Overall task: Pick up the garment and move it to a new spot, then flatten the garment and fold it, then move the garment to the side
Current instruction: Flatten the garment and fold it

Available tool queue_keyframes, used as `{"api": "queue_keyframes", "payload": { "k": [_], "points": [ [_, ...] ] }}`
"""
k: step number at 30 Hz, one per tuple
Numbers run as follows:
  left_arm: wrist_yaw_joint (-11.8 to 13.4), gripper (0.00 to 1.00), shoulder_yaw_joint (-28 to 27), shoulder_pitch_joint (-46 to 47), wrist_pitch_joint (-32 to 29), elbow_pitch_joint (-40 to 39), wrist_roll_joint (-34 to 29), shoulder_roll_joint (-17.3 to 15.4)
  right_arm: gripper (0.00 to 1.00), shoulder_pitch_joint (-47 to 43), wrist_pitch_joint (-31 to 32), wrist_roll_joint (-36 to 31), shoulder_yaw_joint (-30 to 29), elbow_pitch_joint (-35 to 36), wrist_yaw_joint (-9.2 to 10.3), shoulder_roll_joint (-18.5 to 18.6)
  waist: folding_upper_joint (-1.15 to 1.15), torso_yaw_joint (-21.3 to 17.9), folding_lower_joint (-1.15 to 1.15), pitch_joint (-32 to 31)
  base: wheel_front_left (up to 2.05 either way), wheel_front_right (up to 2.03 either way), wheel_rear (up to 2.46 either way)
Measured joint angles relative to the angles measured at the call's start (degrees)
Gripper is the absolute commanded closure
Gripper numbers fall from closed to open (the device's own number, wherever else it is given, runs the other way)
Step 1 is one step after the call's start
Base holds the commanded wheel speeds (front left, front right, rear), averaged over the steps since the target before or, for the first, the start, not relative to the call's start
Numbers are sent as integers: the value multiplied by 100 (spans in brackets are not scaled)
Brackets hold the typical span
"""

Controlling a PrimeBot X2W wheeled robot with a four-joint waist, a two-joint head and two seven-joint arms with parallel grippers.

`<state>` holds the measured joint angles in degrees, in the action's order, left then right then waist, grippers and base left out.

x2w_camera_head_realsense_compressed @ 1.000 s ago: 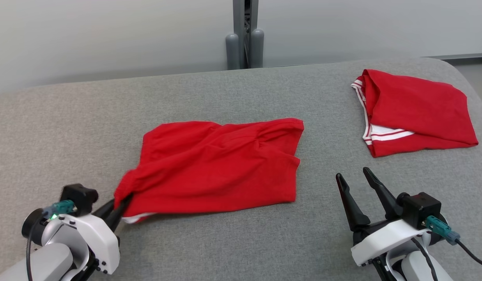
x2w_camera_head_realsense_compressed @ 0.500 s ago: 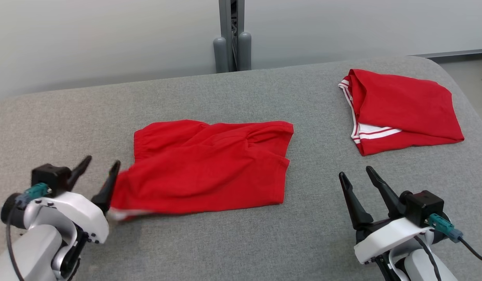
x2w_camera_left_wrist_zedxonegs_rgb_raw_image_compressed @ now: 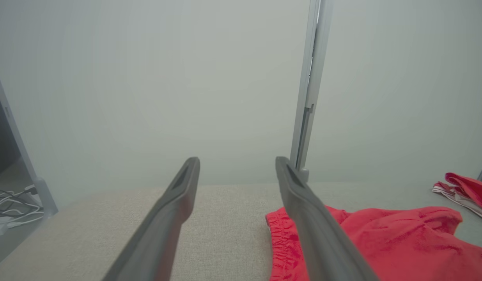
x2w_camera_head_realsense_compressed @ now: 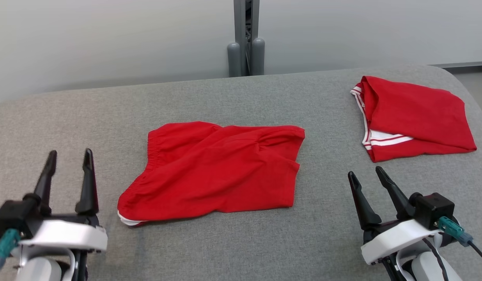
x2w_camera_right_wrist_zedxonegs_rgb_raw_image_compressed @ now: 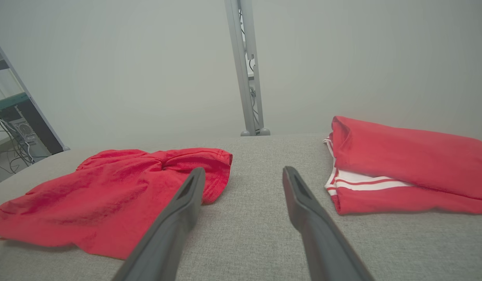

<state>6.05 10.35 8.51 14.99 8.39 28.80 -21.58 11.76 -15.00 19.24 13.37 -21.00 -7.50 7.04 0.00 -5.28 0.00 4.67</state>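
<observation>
Hovering wide open and empty by the front edge of the surface point(x2w_camera_head_realsense_compressed: 69, 113), left gripper point(x2w_camera_head_realsense_compressed: 69, 152) and right gripper point(x2w_camera_head_realsense_compressed: 364, 171) flank the garment point(x2w_camera_head_realsense_compressed: 217, 168), seemingly ready to flatten it.

Your head camera looks forward and down from above the near edge of the grey counter point(x2w_camera_head_realsense_compressed: 264, 242), taking in most of its top up to the wall point(x2w_camera_head_realsense_compressed: 108, 39). Your left wrist camera sits low near the near left corner, facing along the left pincer point(x2w_camera_left_wrist_zedxonegs_rgb_raw_image_compressed: 237, 160) toward the far edge and the metal post point(x2w_camera_left_wrist_zedxonegs_rgb_raw_image_compressed: 308, 97). Your right wrist camera sits low at the near right, facing the same way along the right pincer point(x2w_camera_right_wrist_zedxonegs_rgb_raw_image_compressed: 244, 169). All three share the post, the shorts point(x2w_camera_head_realsense_compressed: 217, 168) mid-counter and the folded piece point(x2w_camera_head_realsense_compressed: 416, 117) at the far right corner.
</observation>
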Motion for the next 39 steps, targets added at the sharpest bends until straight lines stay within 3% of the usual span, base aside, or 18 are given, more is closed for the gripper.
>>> {"api": "queue_keyframes", "payload": {
  "k": [12,17,24,26,39],
  "points": [
    [-276,0,-1337,-1092,-1,-567,-977,1148,0,-242,0,41,-326,-194,0,38,0,319,0,-139,0,0,0],
    [-403,0,-1446,-1268,-1,-539,-1488,1266,0,-289,1,51,-219,-325,0,-19,0,435,0,-195,0,0,0],
    [-422,0,-1315,-1280,-1,-261,-2034,1159,0,-289,2,94,-135,-391,0,-16,0,496,0,-258,0,0,0],
    [-624,0,-1199,-1272,0,-227,-2009,1152,0,-285,32,122,-57,-422,0,-1,0,525,0,-270,0,0,0],
    [-802,0,-1200,-1086,0,41,-1864,1358,0,731,1247,1203,976,-1533,1,9,0,872,0,-251,0,0,0]
  ]
}}
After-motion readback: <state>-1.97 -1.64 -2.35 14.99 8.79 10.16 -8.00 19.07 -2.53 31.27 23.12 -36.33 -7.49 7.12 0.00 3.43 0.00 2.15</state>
